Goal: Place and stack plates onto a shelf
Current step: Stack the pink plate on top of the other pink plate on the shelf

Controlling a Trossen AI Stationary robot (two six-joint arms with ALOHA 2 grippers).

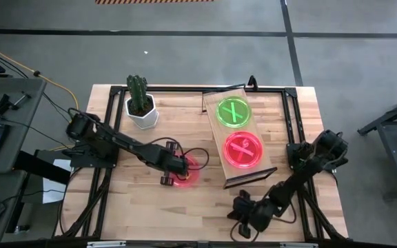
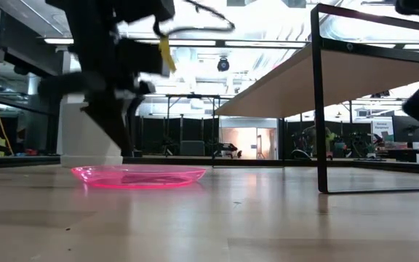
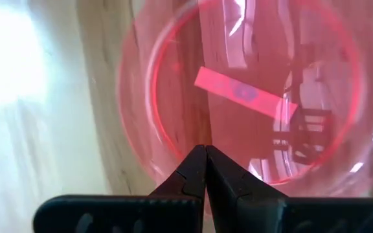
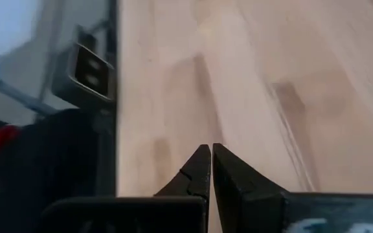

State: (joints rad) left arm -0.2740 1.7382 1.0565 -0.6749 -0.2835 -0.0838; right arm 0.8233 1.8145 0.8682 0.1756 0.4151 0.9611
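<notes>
shelf (image 1: 214, 103) long axis runs front-to-back; left gripper (image 1: 178, 167) and right gripper (image 1: 243, 210) jaws closed, empty.

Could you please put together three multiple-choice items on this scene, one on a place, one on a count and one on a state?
1. Where does the loose pink plate lie?
A. On the tabletop under the left gripper
B. On the shelf
C. Beside the right gripper

2. How many plates rest on the shelf?
A. None
B. Two
C. Four

3. How do the right gripper's fingers stand?
A. Wide open
B. Shut on a plate
C. Shut, holding nothing

Answers:
1. A: the high view shows it on the bare wood with the left gripper over it, apart from the shelf.
2. C: a stack of two green plates and a stack of two pink plates on the shelf lie side by side there.
3. C: its wrist view shows the fingertips together over bare wood.
</notes>
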